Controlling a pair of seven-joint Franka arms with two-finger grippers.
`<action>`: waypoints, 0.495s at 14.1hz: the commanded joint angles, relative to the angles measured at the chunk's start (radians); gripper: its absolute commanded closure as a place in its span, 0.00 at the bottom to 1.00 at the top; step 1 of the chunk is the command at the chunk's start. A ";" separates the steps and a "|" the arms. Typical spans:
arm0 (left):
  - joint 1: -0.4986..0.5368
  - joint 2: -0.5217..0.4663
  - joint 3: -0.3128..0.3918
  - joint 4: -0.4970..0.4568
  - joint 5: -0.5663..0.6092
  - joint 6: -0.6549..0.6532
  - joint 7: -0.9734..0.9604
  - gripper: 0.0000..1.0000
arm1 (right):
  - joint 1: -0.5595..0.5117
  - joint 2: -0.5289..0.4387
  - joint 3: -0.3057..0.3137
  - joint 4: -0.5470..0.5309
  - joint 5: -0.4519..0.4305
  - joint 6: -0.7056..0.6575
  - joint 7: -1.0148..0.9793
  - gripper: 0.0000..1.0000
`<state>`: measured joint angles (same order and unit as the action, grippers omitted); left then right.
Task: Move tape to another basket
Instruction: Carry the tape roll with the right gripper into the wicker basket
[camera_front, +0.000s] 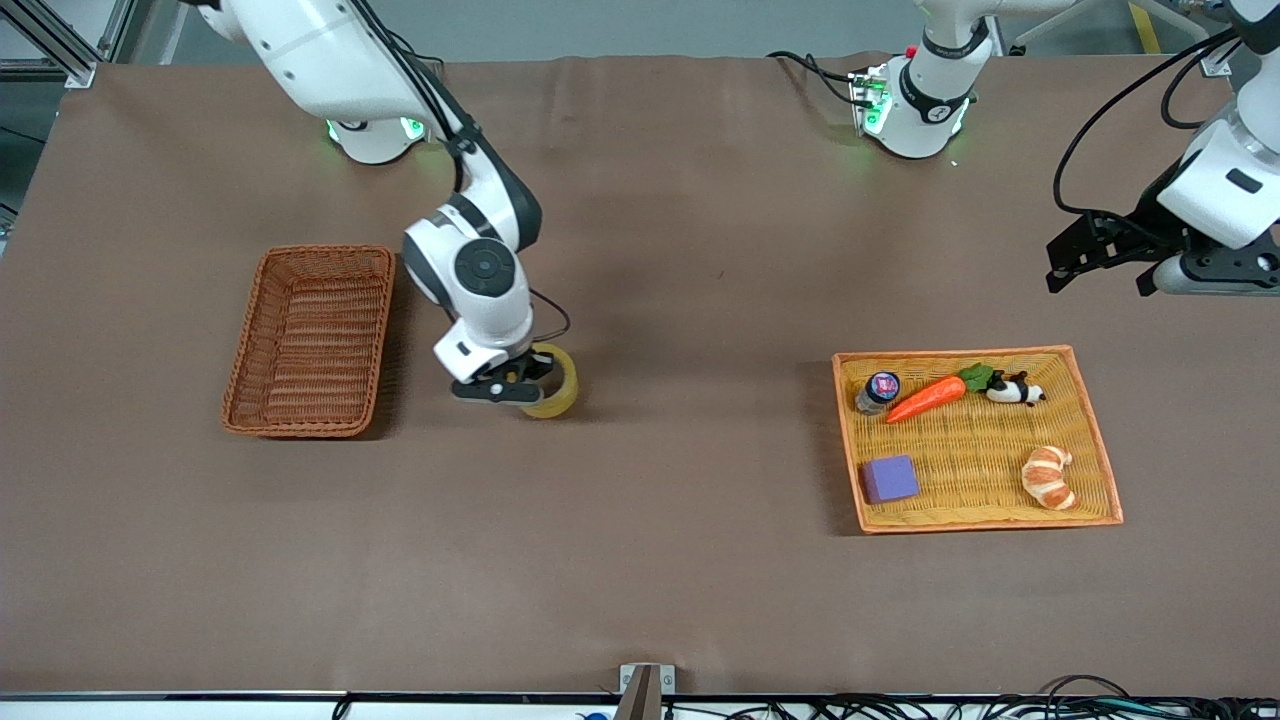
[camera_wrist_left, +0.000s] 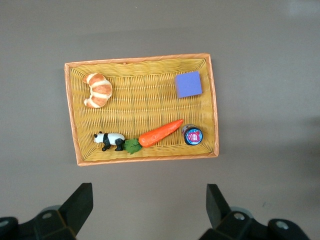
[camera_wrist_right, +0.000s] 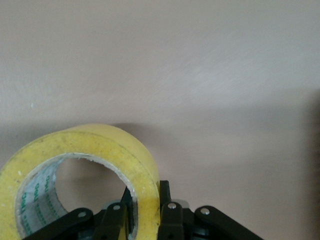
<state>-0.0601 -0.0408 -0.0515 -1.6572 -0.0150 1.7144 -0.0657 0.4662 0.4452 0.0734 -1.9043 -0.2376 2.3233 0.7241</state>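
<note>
The right pincer (camera_front: 520, 385) was clamped on the wall of the tape (camera_front: 552, 381), one finger inside the ring, holding it roughly flat over bare desk (camera_front: 640, 560) beside the basket (camera_front: 310, 340). This looked like mid-carry; next it needed moving over the basket and releasing. Nothing stood between them. The left pincer (camera_wrist_left: 147, 210) waited spread apart above the yellow tray (camera_wrist_left: 145, 157) of toys.
</note>
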 joint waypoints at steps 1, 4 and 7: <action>0.020 0.024 -0.007 0.039 0.021 -0.027 -0.013 0.00 | -0.125 -0.175 0.023 -0.045 -0.008 -0.111 -0.186 1.00; 0.022 0.029 -0.007 0.037 0.020 -0.033 -0.013 0.00 | -0.173 -0.279 -0.042 -0.120 -0.008 -0.151 -0.403 1.00; 0.029 0.035 -0.007 0.037 0.021 -0.033 -0.016 0.00 | -0.173 -0.368 -0.183 -0.247 -0.008 -0.128 -0.604 1.00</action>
<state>-0.0399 -0.0188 -0.0506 -1.6498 -0.0150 1.7060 -0.0663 0.2946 0.1648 -0.0527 -2.0272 -0.2375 2.1576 0.2117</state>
